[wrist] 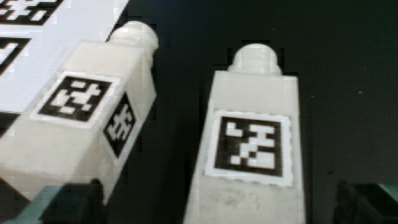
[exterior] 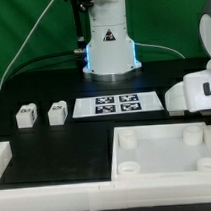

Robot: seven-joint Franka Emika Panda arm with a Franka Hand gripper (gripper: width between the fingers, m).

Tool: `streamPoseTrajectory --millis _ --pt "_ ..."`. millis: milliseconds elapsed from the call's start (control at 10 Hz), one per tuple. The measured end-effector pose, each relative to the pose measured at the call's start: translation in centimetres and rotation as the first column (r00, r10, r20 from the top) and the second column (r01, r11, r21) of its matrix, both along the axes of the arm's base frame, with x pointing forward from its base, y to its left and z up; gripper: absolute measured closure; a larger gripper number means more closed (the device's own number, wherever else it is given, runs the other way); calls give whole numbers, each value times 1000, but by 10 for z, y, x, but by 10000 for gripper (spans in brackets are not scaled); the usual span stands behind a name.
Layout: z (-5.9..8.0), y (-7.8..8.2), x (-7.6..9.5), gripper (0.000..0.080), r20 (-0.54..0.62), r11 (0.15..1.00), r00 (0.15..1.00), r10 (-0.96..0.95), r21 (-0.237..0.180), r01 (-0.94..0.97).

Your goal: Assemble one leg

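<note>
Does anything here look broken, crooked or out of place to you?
Nothing stands out. In the wrist view, the leg nearer the marker board and the other leg lie side by side on the black table, apart, both whole with tags intact. The marker board and tray sit flat; nothing is spilled.

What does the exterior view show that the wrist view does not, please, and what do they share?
Only the exterior view shows the robot's base, the large white tray with round corner sockets, and two small legs on the exterior view's left of the marker board. Only the wrist view shows two legs lying side by side close up, tags readable, plus the tips of the open fingers. Both show tagged legs, the black table and the marker board; whether they are the same legs I cannot tell.
</note>
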State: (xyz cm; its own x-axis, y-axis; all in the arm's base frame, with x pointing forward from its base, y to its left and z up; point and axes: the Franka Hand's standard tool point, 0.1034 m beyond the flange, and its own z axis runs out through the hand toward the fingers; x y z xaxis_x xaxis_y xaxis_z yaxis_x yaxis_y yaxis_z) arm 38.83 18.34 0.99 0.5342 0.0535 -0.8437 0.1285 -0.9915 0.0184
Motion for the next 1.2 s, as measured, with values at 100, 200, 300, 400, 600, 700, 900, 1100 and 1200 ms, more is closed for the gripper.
streamPoseTrajectory --millis 100,200,300,400,600,700,900,1100,1200 --pt "-1 0 -1 151 1 1000 1000 0 0 0" --pt "-4 -1 -1 151 10 1000 1000 -2 5 2" --pt "-6 -3 -4 151 19 1000 1000 -3 9 3" --pt "-7 -5 -8 151 19 1000 1000 -4 10 4" --pt "-8 -4 -11 151 17 1000 1000 -1 8 1" --pt "-8 -4 -11 151 17 1000 1000 -1 9 1" --pt "-8 -4 -10 410 17 1000 1000 -1 9 1" --pt "-8 -4 -10 507 17 1000 1000 -1 9 1" --pt "-8 -4 -10 507 17 1000 1000 -1 9 1"
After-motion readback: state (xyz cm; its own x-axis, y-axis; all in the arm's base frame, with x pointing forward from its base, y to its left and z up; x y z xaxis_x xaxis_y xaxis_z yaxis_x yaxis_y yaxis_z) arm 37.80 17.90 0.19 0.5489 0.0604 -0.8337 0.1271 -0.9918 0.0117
